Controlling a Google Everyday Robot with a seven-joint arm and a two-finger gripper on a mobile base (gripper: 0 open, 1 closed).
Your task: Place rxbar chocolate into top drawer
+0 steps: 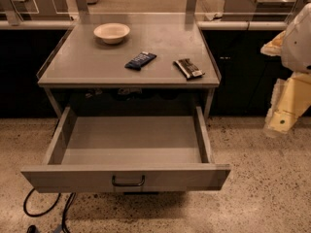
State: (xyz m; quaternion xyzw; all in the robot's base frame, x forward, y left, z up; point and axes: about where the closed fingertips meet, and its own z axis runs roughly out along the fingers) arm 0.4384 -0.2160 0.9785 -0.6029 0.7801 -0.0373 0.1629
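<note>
While gripper (281, 120) rightward, dark white-patched rxbar chocolate (189, 68).

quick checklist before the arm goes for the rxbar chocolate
1. Top drawer pulled open: ok.
2. Rxbar chocolate lying flat on the table, near its right front corner: ok.
3. Dark blue bar apart from it, not touching: ok.
4. Bowl far back, out of the path: ok.
5. Gripper above the bar: not ok, it hangs right of the table.
6. Gripper ready to grasp: ok, it is open.
</note>
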